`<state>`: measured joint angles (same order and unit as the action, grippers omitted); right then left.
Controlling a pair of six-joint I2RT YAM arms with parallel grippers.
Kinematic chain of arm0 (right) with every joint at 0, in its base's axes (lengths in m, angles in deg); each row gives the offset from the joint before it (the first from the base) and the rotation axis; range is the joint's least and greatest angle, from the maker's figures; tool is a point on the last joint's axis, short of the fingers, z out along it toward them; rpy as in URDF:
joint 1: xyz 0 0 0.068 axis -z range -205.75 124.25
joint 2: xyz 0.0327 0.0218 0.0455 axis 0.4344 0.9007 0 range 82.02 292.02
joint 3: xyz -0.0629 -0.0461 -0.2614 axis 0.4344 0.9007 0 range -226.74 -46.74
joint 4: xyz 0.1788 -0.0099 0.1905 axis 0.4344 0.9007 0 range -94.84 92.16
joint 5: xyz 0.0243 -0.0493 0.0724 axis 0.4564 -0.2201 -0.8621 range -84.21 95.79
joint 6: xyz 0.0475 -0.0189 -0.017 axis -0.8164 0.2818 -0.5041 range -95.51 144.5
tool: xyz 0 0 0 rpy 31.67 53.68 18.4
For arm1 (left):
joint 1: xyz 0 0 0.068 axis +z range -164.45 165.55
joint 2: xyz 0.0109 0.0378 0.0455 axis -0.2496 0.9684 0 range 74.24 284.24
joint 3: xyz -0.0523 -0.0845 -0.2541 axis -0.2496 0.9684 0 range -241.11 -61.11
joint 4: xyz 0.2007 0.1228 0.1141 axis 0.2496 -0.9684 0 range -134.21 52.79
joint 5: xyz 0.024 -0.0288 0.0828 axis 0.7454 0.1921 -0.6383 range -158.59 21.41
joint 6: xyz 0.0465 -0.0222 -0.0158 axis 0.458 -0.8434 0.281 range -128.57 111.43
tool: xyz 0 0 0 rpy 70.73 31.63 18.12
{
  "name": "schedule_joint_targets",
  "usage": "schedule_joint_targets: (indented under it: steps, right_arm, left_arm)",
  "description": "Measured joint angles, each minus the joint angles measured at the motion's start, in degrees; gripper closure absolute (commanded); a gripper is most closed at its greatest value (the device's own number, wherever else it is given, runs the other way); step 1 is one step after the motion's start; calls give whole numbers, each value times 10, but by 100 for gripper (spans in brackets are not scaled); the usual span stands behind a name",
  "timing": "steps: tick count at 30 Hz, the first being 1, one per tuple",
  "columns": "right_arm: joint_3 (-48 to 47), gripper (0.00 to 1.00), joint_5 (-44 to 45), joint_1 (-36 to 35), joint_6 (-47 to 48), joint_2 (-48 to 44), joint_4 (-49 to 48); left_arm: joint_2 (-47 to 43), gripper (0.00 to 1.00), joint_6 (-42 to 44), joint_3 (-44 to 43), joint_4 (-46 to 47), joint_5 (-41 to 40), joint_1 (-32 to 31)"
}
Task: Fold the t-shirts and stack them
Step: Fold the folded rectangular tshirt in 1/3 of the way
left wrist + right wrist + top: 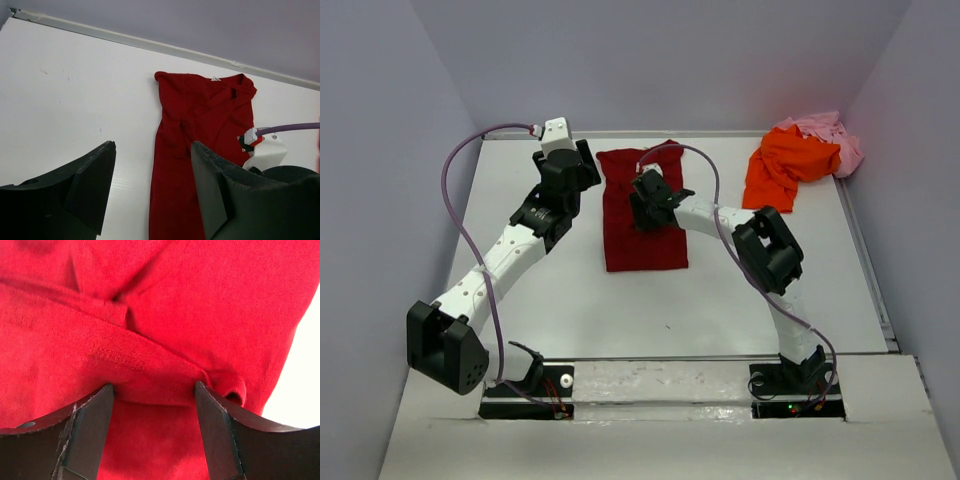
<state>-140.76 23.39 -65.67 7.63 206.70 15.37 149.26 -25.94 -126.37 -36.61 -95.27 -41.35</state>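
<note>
Dark red shirt (pixel 642 215) was the one in play when I checked the feeds. From the top camera it lay flat on the white desk (pixel 570 300) as a long narrow strip. One short end sat near the middle of the far edge and the rest ran back toward the arms. The orange shirt (pixel 785 165) was bunched up near the far right corner, lapping over the pink shirt (pixel 830 135), which was crumpled right into that corner. Both were well apart from the red one. The right gripper (pixel 646 196) was over the far half of the strip, and the left gripper (pixel 586 168) hung just beside the strip's left side. I couldn't read either set of jaws from up there.

Left wrist cam: fingers (pixel 85 185) spread wide, gripping nothing. Through the gap I could see bare desk and the left edge of the red strip. The collar end pointed at the far edge, and the other arm's white wrist with its purple cable (pixel 290 128) poked in at the cloth's right side.

Right wrist cam: pretty much all red fabric. The jaws were spread here too, with a raised fold of the shirt between the fingers (pixel 220 440), not clamped. A sliver of desk showed on the right.
</note>
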Motion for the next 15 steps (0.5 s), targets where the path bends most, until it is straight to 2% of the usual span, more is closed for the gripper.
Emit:
schedule_joint_targets:
  steps: [15]
  right_arm:
    - [-127,28,53,38,33,58,13]
  left_arm:
    - [0,29,0,0,0,10,0]
